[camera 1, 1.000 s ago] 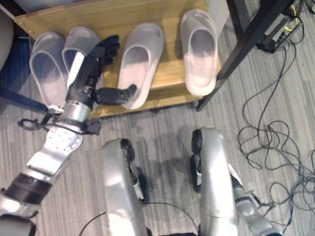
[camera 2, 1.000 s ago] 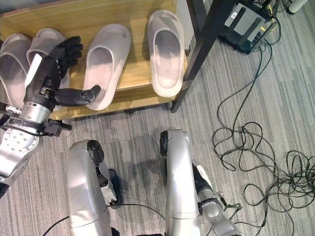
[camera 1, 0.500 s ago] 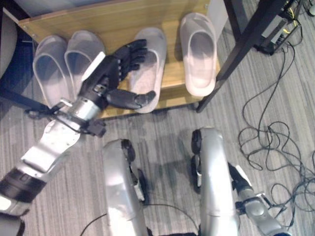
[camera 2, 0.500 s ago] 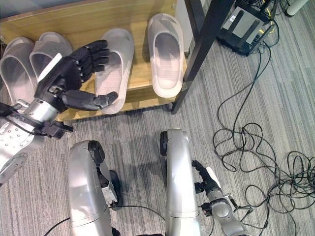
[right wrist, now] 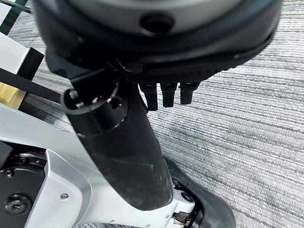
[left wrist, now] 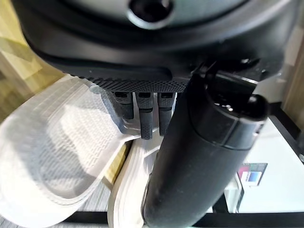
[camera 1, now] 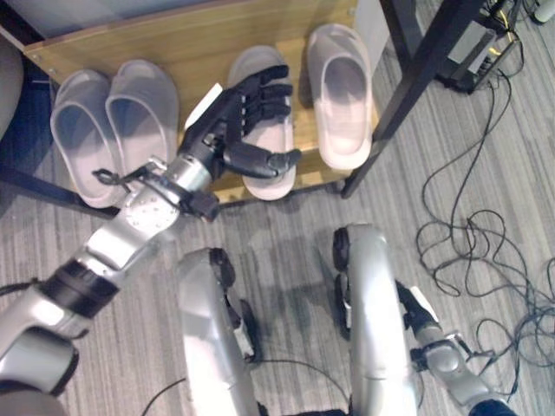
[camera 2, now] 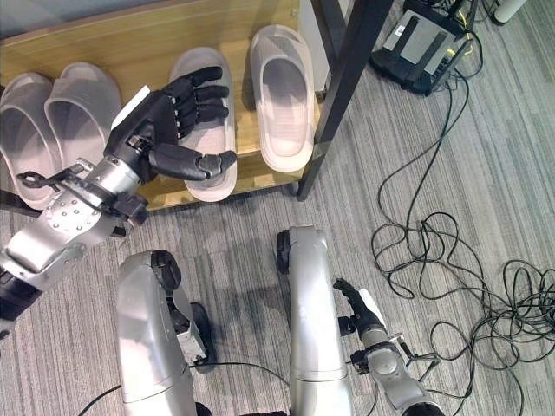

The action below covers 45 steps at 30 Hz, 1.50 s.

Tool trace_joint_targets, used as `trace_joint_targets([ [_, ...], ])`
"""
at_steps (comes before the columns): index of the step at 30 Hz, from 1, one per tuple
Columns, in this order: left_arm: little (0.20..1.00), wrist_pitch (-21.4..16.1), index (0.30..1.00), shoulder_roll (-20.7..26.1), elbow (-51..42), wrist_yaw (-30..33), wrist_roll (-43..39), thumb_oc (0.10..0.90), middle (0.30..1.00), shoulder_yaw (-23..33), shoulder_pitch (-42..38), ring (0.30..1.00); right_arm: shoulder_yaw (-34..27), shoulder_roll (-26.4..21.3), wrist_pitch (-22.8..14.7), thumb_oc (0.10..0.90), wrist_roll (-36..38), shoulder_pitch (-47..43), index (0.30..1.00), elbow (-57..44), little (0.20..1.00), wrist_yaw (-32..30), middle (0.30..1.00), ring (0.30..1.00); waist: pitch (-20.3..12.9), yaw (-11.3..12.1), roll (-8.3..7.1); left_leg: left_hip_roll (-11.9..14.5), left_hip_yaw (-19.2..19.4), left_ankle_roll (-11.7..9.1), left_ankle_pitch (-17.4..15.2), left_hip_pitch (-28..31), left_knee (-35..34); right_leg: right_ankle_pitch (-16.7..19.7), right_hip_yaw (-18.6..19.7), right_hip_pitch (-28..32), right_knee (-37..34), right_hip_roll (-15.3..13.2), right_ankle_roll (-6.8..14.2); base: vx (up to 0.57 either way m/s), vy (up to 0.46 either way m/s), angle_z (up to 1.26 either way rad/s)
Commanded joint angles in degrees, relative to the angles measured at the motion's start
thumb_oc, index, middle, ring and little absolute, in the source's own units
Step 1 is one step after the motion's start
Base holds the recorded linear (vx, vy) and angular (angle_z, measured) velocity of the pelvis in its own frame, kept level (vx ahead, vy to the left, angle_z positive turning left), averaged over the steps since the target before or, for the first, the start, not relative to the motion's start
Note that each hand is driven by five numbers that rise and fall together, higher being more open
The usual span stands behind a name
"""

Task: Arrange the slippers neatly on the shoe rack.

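Lying toe-in on the wooden shoe rack [camera 1: 173,35], the third slipper [camera 1: 260,130] sits directly beneath the left hand [camera 1: 230,121], its heel poking out past the rack's front edge just under the thumb. The hand is spread against it, pushing it to the right, fingers relaxed and stretched toward the toe, thumb held out across the heel end, gripping nothing; whether the fingertips brush the strap I cannot tell from where I stand. In the left wrist view the fingers [left wrist: 145,114] hang over the ridged sole, with a second slipper's edge close alongside.

On the thumb's far side, just beside this slipper, rests the fourth slipper [camera 1: 341,95], also overhanging the front edge. On the back-of-hand side sits the tidy pair [camera 1: 113,121], side by side and well away from the fingers. The right hand [camera 2: 381,355] hangs low by the floor, idle, fingers loose, well apart from the rack.

The danger, as I judge it, lies in that overhang. A push coming down on the heel instead of driving it inward could tip the slipper off onto the carpet [camera 1: 286,217]. A sideways sweep of the thumb could knock the fourth slipper askew, and fingers closing too far forward might just crumple the strap and twist the slipper out of line.
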Motion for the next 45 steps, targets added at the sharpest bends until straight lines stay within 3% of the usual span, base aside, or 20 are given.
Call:
trace_joint_targets([
  [1, 0.9, -3.2, 0.9, -1.2, 0.7, 0.3, 3.0, 0.8, 0.9, 2.0, -6.5, 0.9, -1.8, -3.3, -2.1, 0.8, 1.5, 1.1, 0.9, -3.2, 0.9, -1.6, 0.9, 0.9, -1.8, 0.5, 0.98, -4.2, -9.8, 4.1, 5.1, -0.5, -4.1, -1.2, 4.9, 3.5, -2.4, -2.6, -3.1, 0.0, 0.0, 0.0],
  [14, 0.9, -4.7, 0.9, -15.1, 9.4, 2.5, 3.9, 0.8, 0.9, 1.9, -11.6, 0.9, 0.2, -2.9, -2.8, 0.8, 1.3, 0.2, 0.9, -1.6, 0.9, -2.4, 0.9, 0.9, -1.8, -1.1, -0.44, -4.4, -9.3, 3.8, 5.0, -0.5, -4.1, -1.3, 5.5, 3.5, -2.2, -2.3, -2.8, 0.0, 0.0, 0.0],
  [20, 0.9, -5.8, 0.9, -17.7, 9.7, 4.3, 4.0, 0.8, 0.9, 1.5, -14.3, 0.9, 0.5, -3.0, -2.8, 0.8, 1.3, -0.2, 0.9, -3.1, 0.9, -2.6, 0.9, 0.9, -1.8, -1.4, -0.78, -4.5, -9.6, 3.7, 5.2, -0.5, -4.0, -1.6, 5.3, 3.5, -2.0, -2.5, -3.0, 0.0, 0.0, 0.0],
  [28, 0.9, -8.4, 0.9, -12.3, 4.0, 6.8, 4.8, 0.8, 0.9, 6.4, -12.6, 0.9, 0.1, -2.7, -3.1, 0.8, 0.4, -0.4, 0.9, -3.1, 0.9, -2.7, 0.9, 0.9, -1.8, -0.1, -0.99, -4.8, -9.3, 3.4, 5.3, -0.5, -4.1, -1.4, 5.6, 3.5, -1.5, -2.4, -3.0, 0.0, 0.0, 0.0],
  [32, 0.9, -8.1, 0.9, -10.0, -0.1, 3.9, 4.4, 0.8, 0.9, 4.6, -11.6, 0.9, -0.3, -1.6, -3.6, 0.8, 4.4, -1.0, 0.9, -1.8, 0.9, -0.8, 0.9, 0.9, -1.8, 0.7, -0.59, -5.1, -9.5, 3.3, 5.3, -0.5, -4.0, -1.0, 5.5, 3.5, -1.6, -2.7, -2.6, -0.01, 0.017, 0.03],
  [34, 0.9, -8.9, 0.9, -8.7, -5.5, 0.4, -2.4, 0.8, 0.9, 5.1, -8.9, 0.9, -0.7, -1.0, -3.6, 0.8, 5.9, -1.1, 0.9, -1.6, 0.9, 0.1, 0.9, 0.9, -1.8, 1.2, -0.96, -5.3, -9.4, 3.2, 5.1, -0.5, -3.6, -1.0, 5.7, 3.5, -1.2, -2.6, -2.5, 0.01, 0.013, 0.02],
  [37, 0.9, -9.5, 0.9, -6.7, -10.8, -2.1, -5.4, 0.8, 0.9, 4.9, -7.8, 0.9, -0.9, -1.2, -3.7, 0.8, 6.0, -0.9, 0.9, -0.8, 0.9, 0.6, 0.9, 0.9, -1.8, 1.6, -1.2, -5.2, -9.2, 3.0, 4.8, -0.5, -3.6, -0.9, 5.7, 3.5, -1.1, -2.5, -2.6, 0.0, 0.011, 0.0],
  [41, 0.9, -10.3, 0.9, -6.7, -17.2, -5.1, -9.8, 0.8, 0.9, 9.2, -2.5, 0.9, -0.9, -0.7, -3.7, 0.8, 4.3, -1.1, 0.9, 0.1, 0.9, 0.0, 0.9, 0.9, -1.8, 2.5, -1.53, -5.2, -9.2, 2.9, 5.0, -0.5, -4.5, -0.4, 5.6, 3.5, -1.9, -2.7, -2.5, -0.03, 0.03, 0.04],
  [42, 0.9, -10.8, 0.9, -6.6, -18.1, -5.7, -10.7, 0.8, 0.9, 13.4, 1.0, 0.9, -2.2, -1.6, -3.9, 0.8, 3.3, -1.3, 0.9, -2.3, 0.9, 0.0, 0.9, 0.9, -1.9, 3.4, -1.69, -5.4, -9.1, 2.9, 5.6, -0.5, -4.8, 0.6, 5.4, 3.5, -1.9, -2.5, -2.3, -0.01, 0.036, 0.02],
  [45, 0.9, -9.1, 0.9, -6.1, -21.7, -10.0, -13.3, 0.8, 0.9, 15.1, 8.8, 0.9, -3.6, -2.0, -3.9, 0.8, 1.5, -0.7, 0.9, -1.2, 0.9, -0.4, 0.9, 0.9, -5.1, 4.8, -2.23, -4.6, -7.8, 2.9, 5.5, 0.8, -7.4, 1.6, 5.1, 3.5, -5.0, -2.4, -2.3, 0.0, 0.044, -0.01],
])
